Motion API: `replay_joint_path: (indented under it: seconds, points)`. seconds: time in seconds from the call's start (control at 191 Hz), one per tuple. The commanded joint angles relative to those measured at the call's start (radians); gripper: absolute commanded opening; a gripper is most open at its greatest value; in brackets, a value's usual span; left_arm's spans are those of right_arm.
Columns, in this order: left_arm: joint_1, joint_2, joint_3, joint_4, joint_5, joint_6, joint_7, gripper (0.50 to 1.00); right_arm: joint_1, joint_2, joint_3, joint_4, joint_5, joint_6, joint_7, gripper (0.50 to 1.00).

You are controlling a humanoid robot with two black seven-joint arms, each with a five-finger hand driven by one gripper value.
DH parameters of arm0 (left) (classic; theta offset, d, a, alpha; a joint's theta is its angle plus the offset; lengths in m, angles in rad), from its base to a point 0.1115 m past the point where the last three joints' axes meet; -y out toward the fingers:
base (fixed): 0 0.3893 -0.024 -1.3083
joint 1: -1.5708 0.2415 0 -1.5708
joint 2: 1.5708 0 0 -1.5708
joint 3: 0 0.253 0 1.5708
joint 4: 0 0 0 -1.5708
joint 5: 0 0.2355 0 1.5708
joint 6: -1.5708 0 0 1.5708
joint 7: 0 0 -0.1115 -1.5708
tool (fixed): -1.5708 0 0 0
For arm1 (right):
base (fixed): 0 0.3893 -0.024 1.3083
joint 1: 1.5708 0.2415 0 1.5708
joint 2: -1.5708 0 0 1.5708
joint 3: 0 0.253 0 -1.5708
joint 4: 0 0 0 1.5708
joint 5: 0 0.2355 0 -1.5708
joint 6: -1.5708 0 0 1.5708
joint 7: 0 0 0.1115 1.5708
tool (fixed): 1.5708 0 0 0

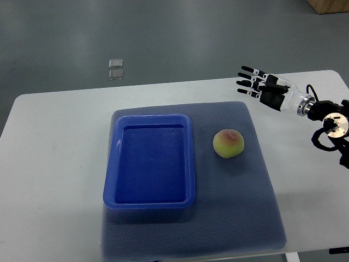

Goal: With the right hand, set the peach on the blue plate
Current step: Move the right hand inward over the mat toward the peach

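While the blue plate sits empty on the left half of the grey mat, the peach rests just beside its right rim, apart from it, on the mat. Right hand hovers above the mat's far right corner, well apart from the fruit, fingers spread and holding nothing. Left arm not in view. Judgement: peach looks round, light, soft-skinned and easily bruised; likely to roll if nudged. Best taken from above, fingers wrapped around its widest girth with gentle pressure. Grasp not yet begun; plate is close, short carry leftward.
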Motion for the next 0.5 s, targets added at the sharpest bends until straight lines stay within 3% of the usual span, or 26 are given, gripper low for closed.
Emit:
replay_joint_path:
  seconds: [0.0,0.493]
  points:
    - [0.001,0.0,0.001,-0.001,0.0,0.002,0.0,1.0,0.0,0.002,0.0,0.001,-0.001,0.0,0.001,0.928]
    - [-0.012,0.0,0.001,0.002,-0.002,0.011,0.0,1.0,-0.006,0.023,0.001,0.001,-0.045,0.0,0.01,0.928]
